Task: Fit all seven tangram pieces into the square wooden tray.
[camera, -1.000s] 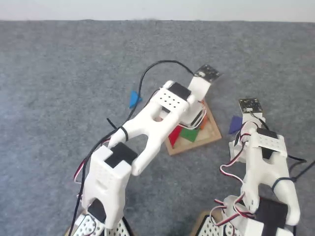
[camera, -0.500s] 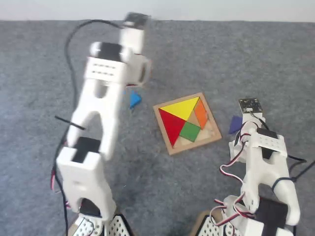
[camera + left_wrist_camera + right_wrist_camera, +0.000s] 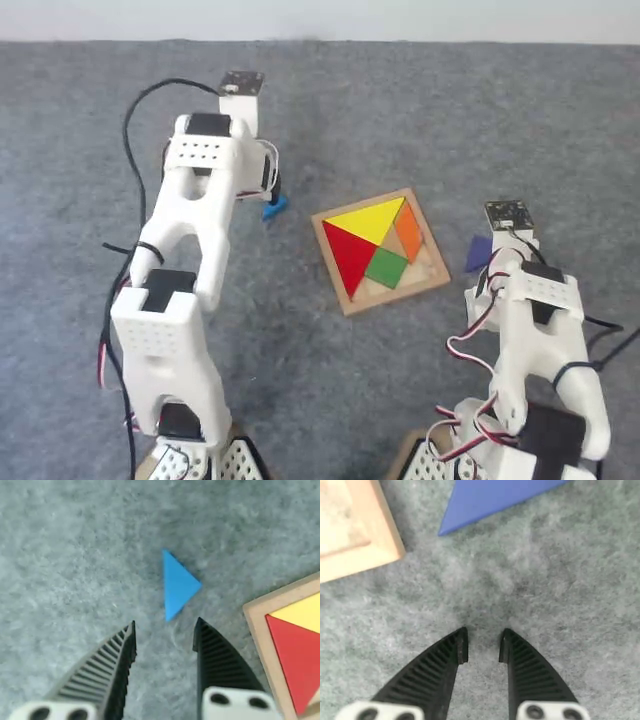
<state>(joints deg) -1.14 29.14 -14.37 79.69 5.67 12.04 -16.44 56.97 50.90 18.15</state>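
Two arms over grey carpet, one square wooden tray [image 3: 432, 265] at centre of the high view, six tangram pieces counted.

Four pieces lay in the tray: one yellow triangle [image 3: 372, 220], one red triangle [image 3: 345, 258], one green square [image 3: 385, 268] and one orange piece [image 3: 408, 232]. Two lay loose on the carpet: one blue triangle [image 3: 177, 585] left of the tray, just ahead of the left gripper [image 3: 164, 627], whose fingers were spread and held nothing; and one dark blue piece [image 3: 495, 495] right of the tray, near the right gripper [image 3: 482, 642], whose fingers stood slightly apart, also pinching nothing.
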